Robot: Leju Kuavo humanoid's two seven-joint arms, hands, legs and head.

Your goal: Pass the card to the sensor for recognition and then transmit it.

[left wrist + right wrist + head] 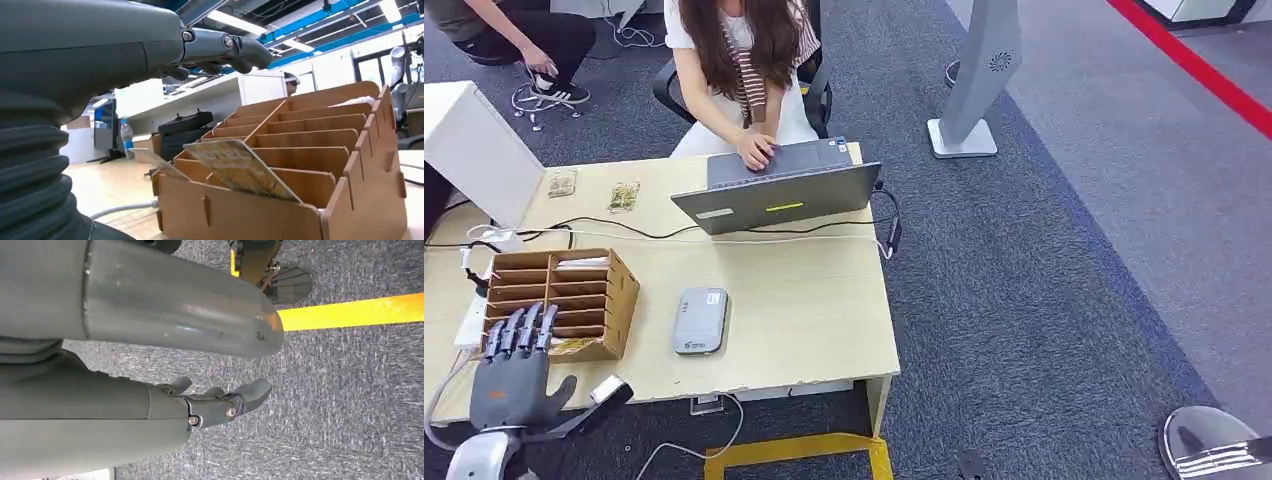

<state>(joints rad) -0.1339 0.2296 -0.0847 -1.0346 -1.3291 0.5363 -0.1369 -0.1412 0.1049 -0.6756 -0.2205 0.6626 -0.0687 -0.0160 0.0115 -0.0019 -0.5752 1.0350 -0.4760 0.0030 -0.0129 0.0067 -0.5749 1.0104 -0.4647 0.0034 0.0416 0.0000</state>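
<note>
A wooden slotted organizer (574, 290) is being kept on the light wooden table (804, 320), near its front left corner. A card (240, 167) is being held in the slot nearest the robot, where it is leaning tilted, its long axis running along the slot and its upper edge sticking out above the front wall. A pale pattern is being shown on its face; no writing can be read there. A second card (156, 161) is leaning just beside it in the same front row. Something white is lying in a far slot, too unclear to name.

The left hand (516, 372) is being held over the front edge of the organizer, fingers stretched forward and apart above the slots, nothing in its grasp. The right hand (220, 402) is being held above the grey carpet, fingers loosely bent and apart, gripping nothing.

A grey sensor pad (700, 320) is lying flat on the table just right of the organizer, its marking too small to read. A grey laptop (779, 190) is being used by a seated person (744, 60) at the far side. Two small packets (592, 190) are lying near the far left of the table.
</note>
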